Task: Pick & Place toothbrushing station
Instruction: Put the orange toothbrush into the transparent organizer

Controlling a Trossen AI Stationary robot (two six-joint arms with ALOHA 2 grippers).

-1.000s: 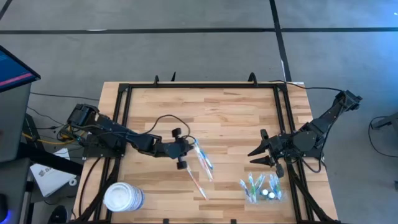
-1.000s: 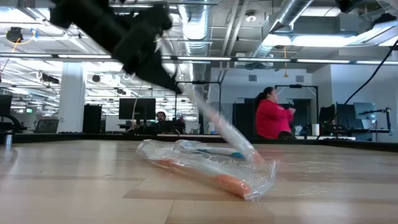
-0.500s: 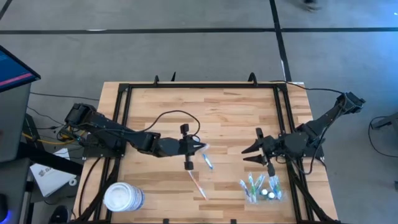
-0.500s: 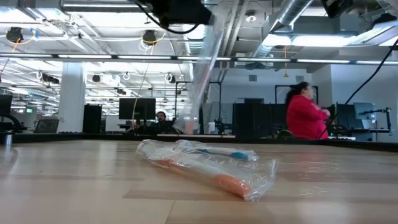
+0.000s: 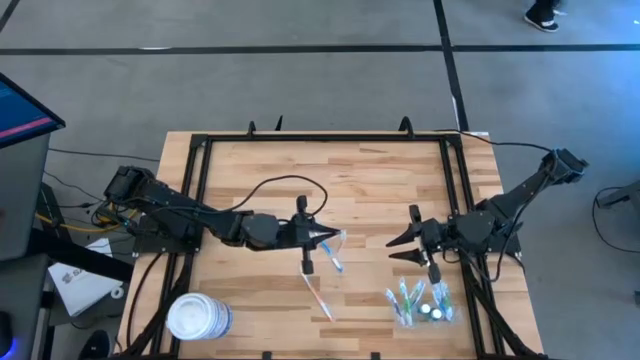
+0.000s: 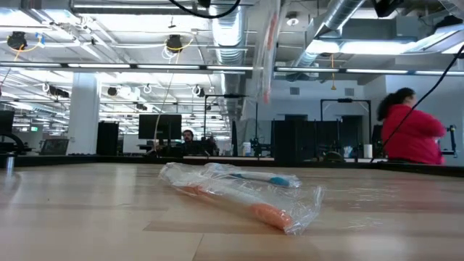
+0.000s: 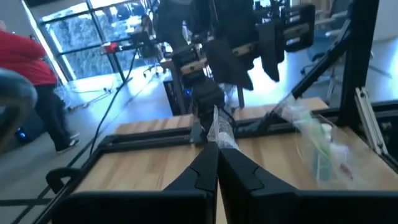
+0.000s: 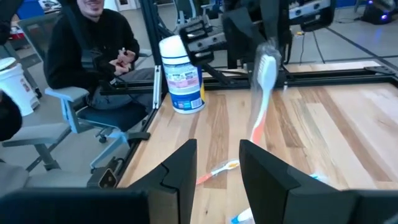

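Note:
My left gripper (image 5: 333, 237) hangs over the table's middle, shut on a toothbrush in a clear wrapper (image 8: 261, 87). The brush has a white head and an orange handle and shows at the top of the low view (image 6: 268, 43). Below it an orange brush (image 5: 318, 295) and a blue one (image 5: 336, 262), each in its own clear wrapper, lie apart on the table. My right gripper (image 5: 392, 252) stands open to the right of them, facing the left one, with nothing between its fingers. The toothbrushing station (image 5: 420, 302), a see-through holder with green brushes, lies near the front right. My left gripper pinches the wrapper's upper end (image 7: 219, 132) between its two shut fingers. The fingers lie level and point toward the table's right. The wrapped brush hangs nearly upright below them, clear of the table and of the brushes beneath.
A large white round tub (image 5: 197, 318) stands at the near left corner. A black frame (image 5: 330, 140) runs along the table's far and side edges. Bare wood lies across the far half. People sit and walk in the room beyond the table.
My left gripper has risen and tipped from slanting down to level, drifting a little toward the table's right. The wrapped brush, whose lower end rested on the brushes below, is lifted clear and now hangs upright. The brushes on the table have stayed in place. My right gripper has edged toward the left one.

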